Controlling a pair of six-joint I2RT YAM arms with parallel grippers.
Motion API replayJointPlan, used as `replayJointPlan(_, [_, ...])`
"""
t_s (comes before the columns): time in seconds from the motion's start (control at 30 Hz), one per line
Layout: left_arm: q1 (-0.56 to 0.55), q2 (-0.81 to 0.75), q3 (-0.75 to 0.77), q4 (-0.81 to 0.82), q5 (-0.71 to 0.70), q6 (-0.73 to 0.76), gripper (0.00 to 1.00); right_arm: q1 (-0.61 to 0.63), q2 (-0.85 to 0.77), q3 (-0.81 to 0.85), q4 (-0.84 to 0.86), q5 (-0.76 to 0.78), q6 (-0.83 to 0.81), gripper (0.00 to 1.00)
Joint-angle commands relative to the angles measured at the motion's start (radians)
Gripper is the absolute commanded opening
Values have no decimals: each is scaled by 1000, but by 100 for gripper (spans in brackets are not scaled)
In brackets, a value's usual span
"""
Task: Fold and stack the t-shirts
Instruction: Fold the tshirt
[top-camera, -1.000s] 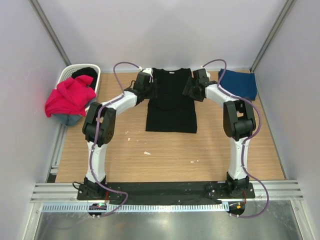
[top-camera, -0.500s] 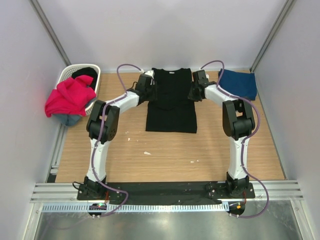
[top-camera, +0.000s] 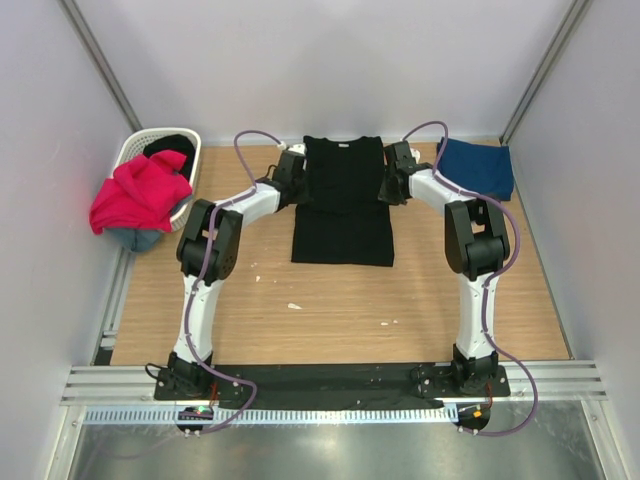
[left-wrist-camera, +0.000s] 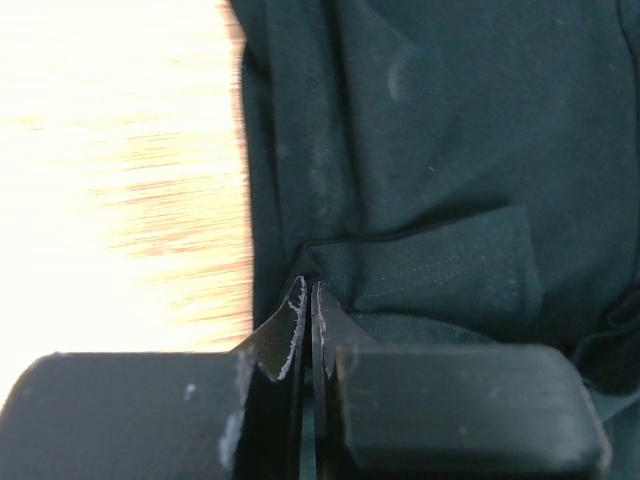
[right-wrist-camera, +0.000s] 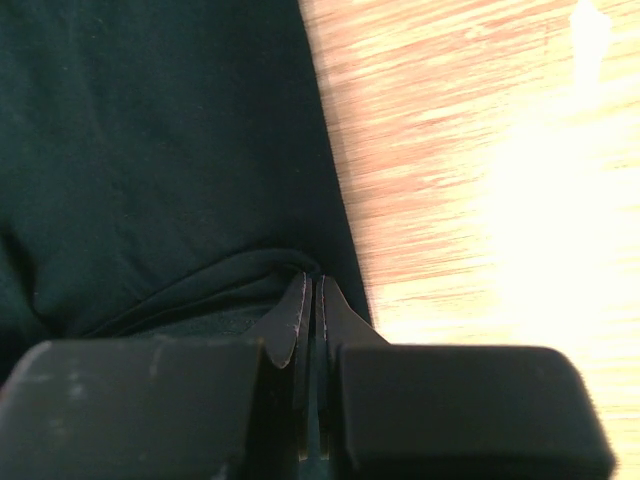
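A large black t-shirt (top-camera: 342, 205) lies flat at the far middle of the table, its sleeves folded in so it forms a long rectangle. My left gripper (top-camera: 299, 178) sits at its left edge about halfway down. In the left wrist view that gripper (left-wrist-camera: 308, 290) is shut, with its tips pinching the folded sleeve hem of the black t-shirt (left-wrist-camera: 450, 150). My right gripper (top-camera: 387, 180) mirrors it at the right edge. Seen from the right wrist, this gripper (right-wrist-camera: 311, 282) is shut on a bunched fold of the black t-shirt (right-wrist-camera: 150, 130). A folded navy t-shirt (top-camera: 477, 167) lies at the far right.
A white lattice basket (top-camera: 132, 150) stands at the far left, partly off the table's edge. A magenta-red t-shirt (top-camera: 140, 190) drapes over its rim and a dark cloth (top-camera: 170, 145) lies inside. Bare wooden table (top-camera: 330, 300) stretches toward the arm bases. Grey walls close in on three sides.
Both grippers have lowered onto the black t-shirt's side edges and closed from open to shut on the cloth. The shirt itself has not shifted.
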Motion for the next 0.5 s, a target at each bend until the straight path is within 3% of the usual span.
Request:
replayJointPlan(0.0, [18,-17,28,-1,-77,-26,0,-8,0,40,-14,42,-14,3])
replayJointPlan(0.47, [52,-47,22,23,-115,-50,0,-13,23,97,-60,40,-43,3])
